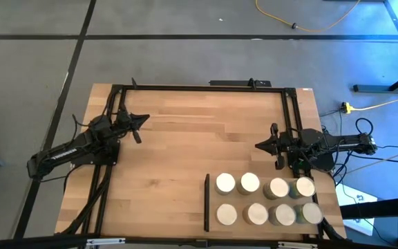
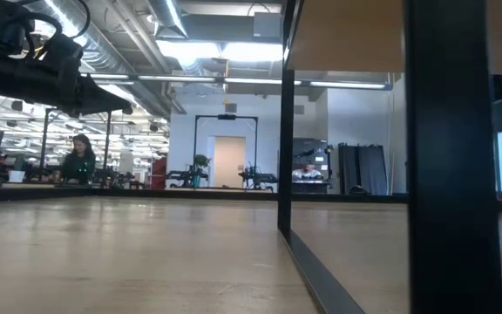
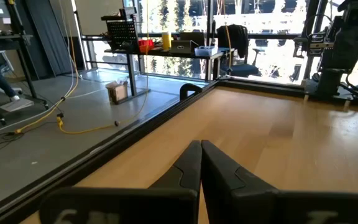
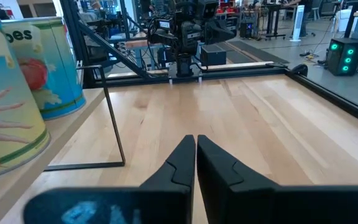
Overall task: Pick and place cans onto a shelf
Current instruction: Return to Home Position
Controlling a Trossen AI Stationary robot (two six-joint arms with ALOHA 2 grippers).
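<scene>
High view: eight cream-topped colourfully labelled cans (image 1: 249, 182) fill the light-wood shelf panel (image 1: 238, 199) at the plank table's (image 1: 185, 138) near right, thin black bar (image 1: 206, 202) edging its left, right gripper (image 1: 258, 146) just beyond, left gripper (image 1: 145, 117) far left, both pinched closed, empty.

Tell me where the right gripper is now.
In the high view, the right gripper is over the tabletop on the right side, close to the shelf.

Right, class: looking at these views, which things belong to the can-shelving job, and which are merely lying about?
Job:
- eight cans, all standing on the shelf
- left gripper, shut
- right gripper, shut

Lying about:
- yellow cable on the floor
- cardboard box
</scene>
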